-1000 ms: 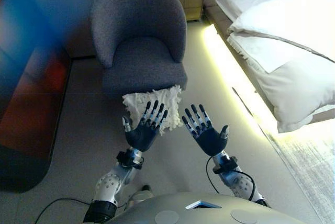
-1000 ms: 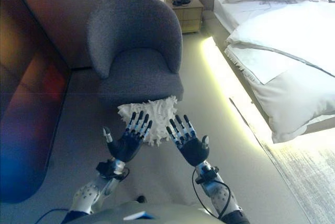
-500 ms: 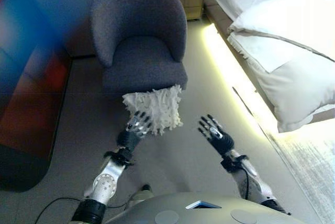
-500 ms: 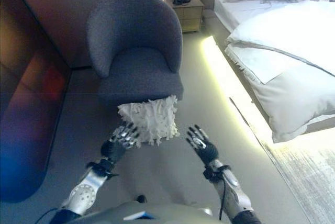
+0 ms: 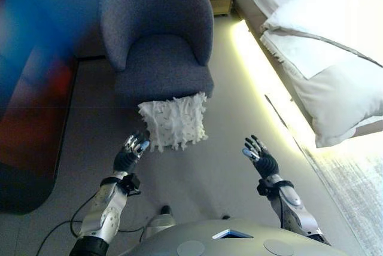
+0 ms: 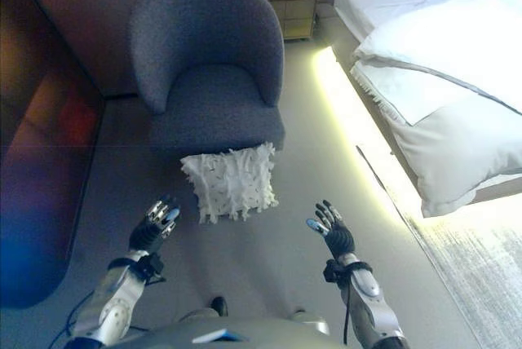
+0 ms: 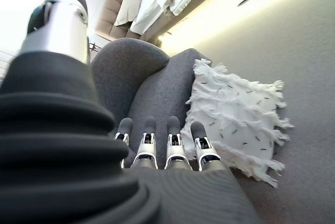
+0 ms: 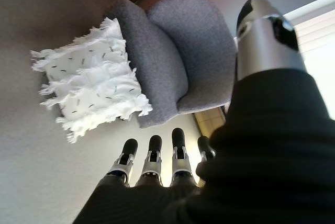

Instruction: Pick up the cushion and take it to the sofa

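Cushion, white, square, shaggy-fringed [image 5: 173, 122], leans against grey armchair [image 5: 157, 40]; left hand [image 5: 128, 155] and right hand [image 5: 261, 160] spread, apart from it.

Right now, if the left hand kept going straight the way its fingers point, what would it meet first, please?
Most likely the white fringed cushion leaning on the grey armchair; the left hand points toward its near lower corner, though depth is unclear.

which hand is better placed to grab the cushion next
Left. The left hand, fingers straight, sits just off the near left corner of the white cushion, which leans on the grey armchair. The right hand, also open, is further away, with bare floor between.
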